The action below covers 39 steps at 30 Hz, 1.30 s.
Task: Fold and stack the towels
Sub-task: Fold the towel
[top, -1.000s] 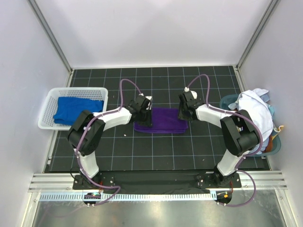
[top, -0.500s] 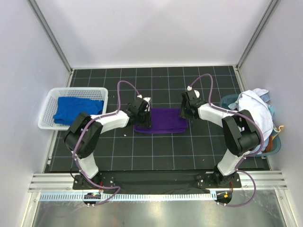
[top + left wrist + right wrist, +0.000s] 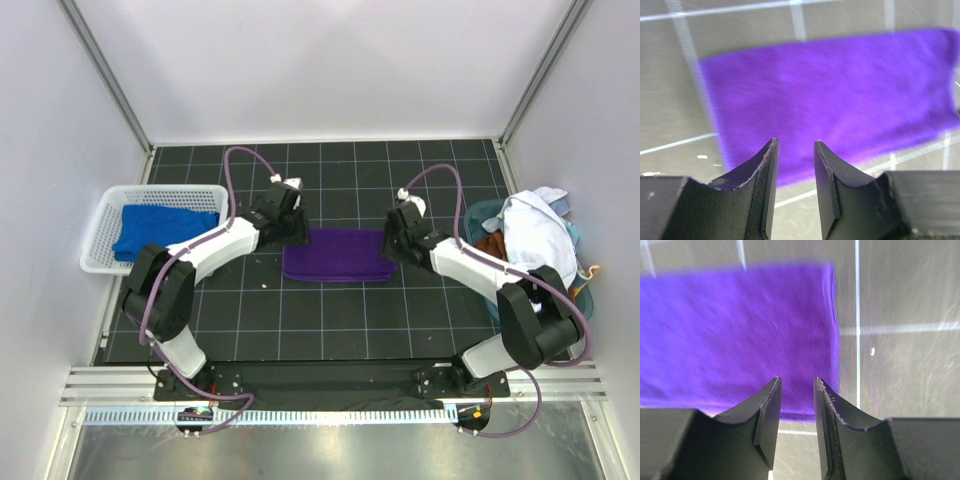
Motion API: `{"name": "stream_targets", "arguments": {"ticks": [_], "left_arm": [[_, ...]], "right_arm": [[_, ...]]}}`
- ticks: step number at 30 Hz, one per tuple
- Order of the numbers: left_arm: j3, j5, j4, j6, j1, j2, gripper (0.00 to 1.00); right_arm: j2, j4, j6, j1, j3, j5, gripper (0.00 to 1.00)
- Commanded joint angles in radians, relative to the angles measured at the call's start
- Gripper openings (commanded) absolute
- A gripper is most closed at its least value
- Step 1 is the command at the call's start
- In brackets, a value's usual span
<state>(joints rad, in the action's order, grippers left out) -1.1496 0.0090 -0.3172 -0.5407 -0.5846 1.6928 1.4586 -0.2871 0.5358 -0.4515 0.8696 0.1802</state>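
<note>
A purple towel (image 3: 337, 256) lies folded into a flat, wide rectangle in the middle of the black gridded mat (image 3: 330, 320), with one claw at each of its ends.

The left claw (image 3: 291, 222) hangs over the towel's far left corner. Seen from its own wrist camera, its two dark fingers (image 3: 767, 165) stand a narrow gap apart with nothing between them. The purple cloth spreads out below and beyond the tips, and its left edge lies just outside the left finger. It is not holding the towel.

The right claw (image 3: 396, 244) sits at the towel's right-hand end. Its wrist camera shows the same thing: the fingers are parted by a slim gap that is empty, and the towel's right edge runs just past the right finger. The cloth fills the view to the left and bare mat fills it to the right. It is not gripping anything either.

Both wrist views are a little smeared, so I cannot tell whether the tips touch the cloth or hover just above it.

Well off to the left, a blue towel (image 3: 160, 228) lies folded in a white basket (image 3: 100, 215). On the far right, a white towel (image 3: 535, 240) is heaped over a teal tub (image 3: 480, 215).
</note>
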Motion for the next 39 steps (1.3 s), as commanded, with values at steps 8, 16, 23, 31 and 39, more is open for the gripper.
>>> {"name": "stream_targets", "arguments": {"ticks": [8,16,23,31,39], "left_arm": [[0.103,-0.047,0.003,-0.015,0.098,0.033,0.39],[0.151,0.083,0.081,-0.044,0.158,0.025,0.56],[0.175,0.140,0.102,-0.073,0.166,0.064,0.58],[0.212,0.085,0.102,-0.090,0.158,0.113,0.57],[0.220,0.031,0.104,-0.111,0.112,0.183,0.53]], "right_arm": [[0.040,0.112,0.056,-0.012,-0.179,-0.005,0.39],[0.020,0.105,0.046,-0.010,-0.181,0.001,0.39],[-0.023,0.077,0.038,-0.012,-0.164,0.001,0.39],[-0.099,0.028,0.029,-0.012,-0.124,-0.018,0.40],[-0.116,0.017,0.012,-0.012,-0.084,-0.038,0.40]]}}
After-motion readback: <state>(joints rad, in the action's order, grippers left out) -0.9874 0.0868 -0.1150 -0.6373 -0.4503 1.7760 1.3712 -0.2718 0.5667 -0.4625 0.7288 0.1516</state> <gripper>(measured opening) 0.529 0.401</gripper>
